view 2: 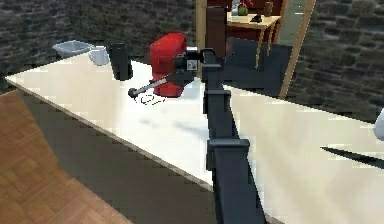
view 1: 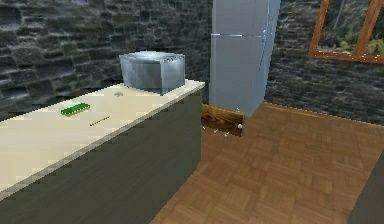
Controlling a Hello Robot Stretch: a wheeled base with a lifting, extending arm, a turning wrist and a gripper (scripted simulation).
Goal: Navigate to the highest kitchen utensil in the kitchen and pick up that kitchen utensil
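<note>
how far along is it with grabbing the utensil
Done: the robot stands at the counter, arm reaching over it. In hand: the tool sits by a small dark thin thing lying on the top, beside a red appliance; I cannot tell whether it holds anything. Left: nothing hangs clear of the counter, so the lift is not yet done.

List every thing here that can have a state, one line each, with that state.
Fridge, upright, doors shut.
Microwave, door shut, standing on the counter.
Green thing, lying flat on the counter.
Red appliance, upright on the countertop.
Dark cylinder, upright on the countertop.
Gripper, out by the red appliance; cannot tell whether it holds anything.
</note>
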